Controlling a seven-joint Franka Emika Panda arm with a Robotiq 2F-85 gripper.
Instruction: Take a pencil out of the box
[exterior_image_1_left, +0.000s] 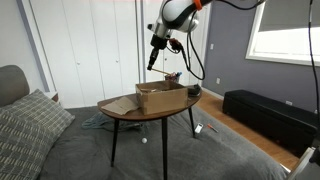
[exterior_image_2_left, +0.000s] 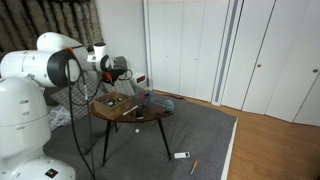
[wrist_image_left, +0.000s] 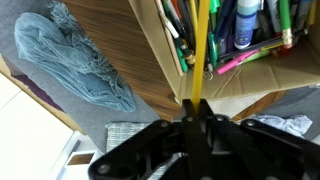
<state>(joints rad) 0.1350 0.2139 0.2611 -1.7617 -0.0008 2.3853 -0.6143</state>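
In the wrist view, a crumpled blue-grey cloth lies on the left, below the round brown wooden table. Next to it, in the middle, the black claw is squeezed tight on a long thin yellow pencil, which sticks straight out from between its tips. To the right of the pencil is the low brown cardboard box, open on top and full of pens and pencils in green, blue, pink and yellow, with its flap hanging loose. In an exterior view, a grey patterned cushion sits at the far left. Then comes the table on thin dark legs, with the box resting on it. The claw hangs in the air above the box and does not touch it. A long dark bench stands by the wall on the right, under a bright window.
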